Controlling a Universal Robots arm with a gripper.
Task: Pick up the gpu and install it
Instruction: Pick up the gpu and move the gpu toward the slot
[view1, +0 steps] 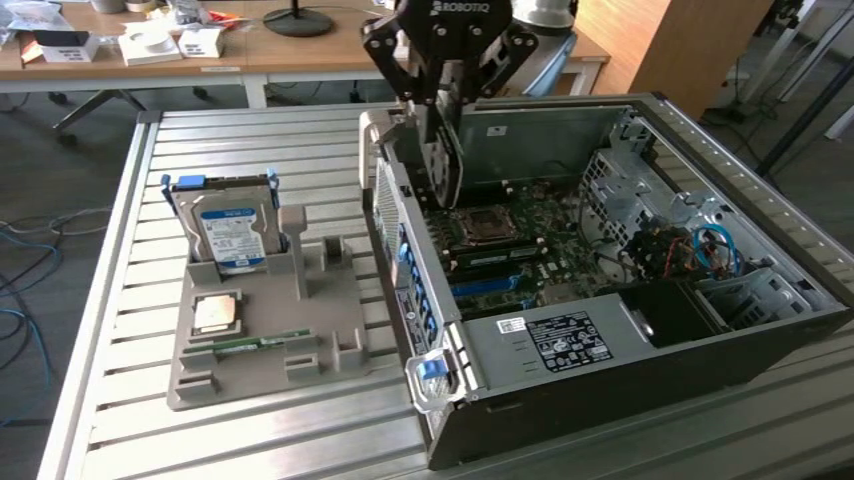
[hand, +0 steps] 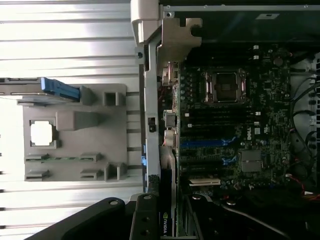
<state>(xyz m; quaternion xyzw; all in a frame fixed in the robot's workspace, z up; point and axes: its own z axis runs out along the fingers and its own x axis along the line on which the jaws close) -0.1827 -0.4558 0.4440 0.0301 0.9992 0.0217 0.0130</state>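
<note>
**A:** Hovering above the open case (view1: 627, 410) in the exterior view, the claw (view1: 447, 95) pinches the gpu (view1: 442, 150). The card hangs on edge over the motherboard (view1: 514, 240), just beside the case's back wall. Carry step, I'd say. It's not seated.

**B:** What would seating take?

**A:** My guess: card edge square to a slot, bracket against that wall, a straight descent.

**B:** Wrist view?

**A:** Claw clamped on the gpu, with a blue slot (hand: 205, 142) on the board beyond it.

**B:** Surroundings?

**A:** Slatted metal surface (view1: 174, 160). A grey holder (view1: 267, 330) with the hard drive (view1: 230, 235) sits toward the edge on the exterior view's left, the case toward the opposite edge. Wooden desks (view1: 334, 50) behind.
</note>
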